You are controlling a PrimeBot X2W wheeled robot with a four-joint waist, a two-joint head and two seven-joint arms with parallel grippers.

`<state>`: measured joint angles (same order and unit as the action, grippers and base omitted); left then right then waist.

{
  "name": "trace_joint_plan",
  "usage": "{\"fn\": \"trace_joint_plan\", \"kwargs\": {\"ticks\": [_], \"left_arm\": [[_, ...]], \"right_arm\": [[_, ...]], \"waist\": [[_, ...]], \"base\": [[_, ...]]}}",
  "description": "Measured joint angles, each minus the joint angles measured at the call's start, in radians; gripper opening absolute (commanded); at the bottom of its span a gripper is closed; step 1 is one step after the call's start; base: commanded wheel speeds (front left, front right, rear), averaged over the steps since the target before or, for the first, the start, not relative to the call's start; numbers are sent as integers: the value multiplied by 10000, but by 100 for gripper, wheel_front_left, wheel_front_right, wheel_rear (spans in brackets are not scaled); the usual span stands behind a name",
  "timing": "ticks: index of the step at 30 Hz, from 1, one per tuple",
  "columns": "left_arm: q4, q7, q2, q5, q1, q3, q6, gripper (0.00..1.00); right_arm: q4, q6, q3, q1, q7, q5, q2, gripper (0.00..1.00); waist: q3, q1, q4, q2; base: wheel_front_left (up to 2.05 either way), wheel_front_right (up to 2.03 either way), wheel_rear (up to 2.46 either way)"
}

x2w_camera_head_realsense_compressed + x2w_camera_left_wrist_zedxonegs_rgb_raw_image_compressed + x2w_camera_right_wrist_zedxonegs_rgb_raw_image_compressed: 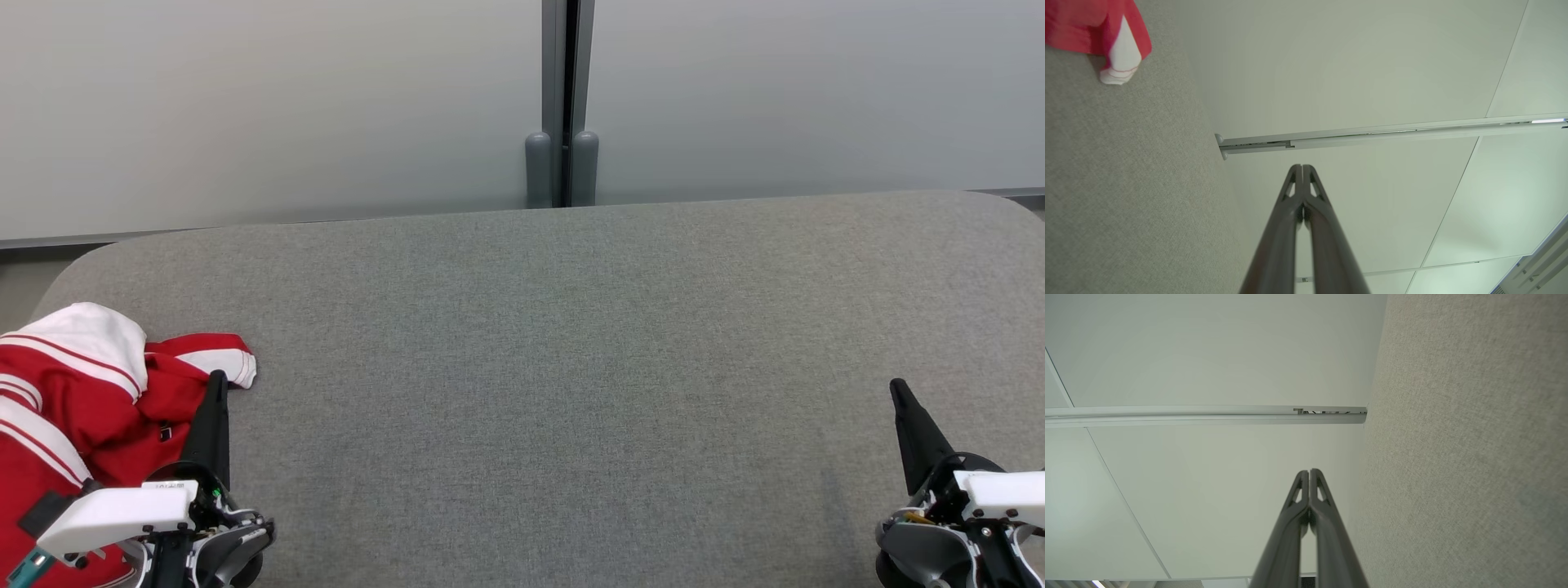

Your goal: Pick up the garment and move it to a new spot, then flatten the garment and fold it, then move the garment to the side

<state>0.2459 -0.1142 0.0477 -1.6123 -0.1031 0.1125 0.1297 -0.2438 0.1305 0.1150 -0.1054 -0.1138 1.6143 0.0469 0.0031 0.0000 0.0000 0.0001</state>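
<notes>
At lower left, pickup not yet begun

Low on the left, the left gripper (217,385) is pressed closed and empty, just beside the crumpled red-and-white fabric garment (73,392) on the grey woven surface (555,367). The right gripper (898,390), lower right, is likewise closed and empty. Part the left jaws first, then pinch a raised fold.

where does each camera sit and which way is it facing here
head view: on the robot's head, looking forward and down at the grey surface and the wall panels; left gripper lower left by the red and white garment, right gripper lower right.
left wrist view: on the left wrist, looking along its shut fingers toward the wall panels.
right wrist view: on the right wrist, looking likewise along its own shut pair.
shared: head and left wrist views both show the garment; all three show the post.
</notes>
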Motion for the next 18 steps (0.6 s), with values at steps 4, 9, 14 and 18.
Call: {"fn": "trace_joint_plan", "kwargs": {"ticks": [4, 9, 14, 18], "left_arm": [[0, 0, 0, 0, 0, 0, 0, 0], [0, 0, 0, 0, 0, 0, 0, 0], [0, 0, 0, 0, 0, 0, 0, 0], [0, 0, 0, 0, 0, 0, 0, 0]], "right_arm": [[0, 2, 0, 0, 0, 0, 0, 0], [0, 2, 0, 0, 0, 0, 0, 0], [0, 2, 0, 0, 0, 0, 0, 0], [0, 2, 0, -1, 0, 0, 0, 0]], "waist": [[0, 0, 0, 0], [0, 0, 0, 0], [0, 0, 0, 0], [0, 0, 0, -1]], "base": [[0, 0, 0], [0, 0, 0], [0, 0, 0], [0, 0, 0]]}}
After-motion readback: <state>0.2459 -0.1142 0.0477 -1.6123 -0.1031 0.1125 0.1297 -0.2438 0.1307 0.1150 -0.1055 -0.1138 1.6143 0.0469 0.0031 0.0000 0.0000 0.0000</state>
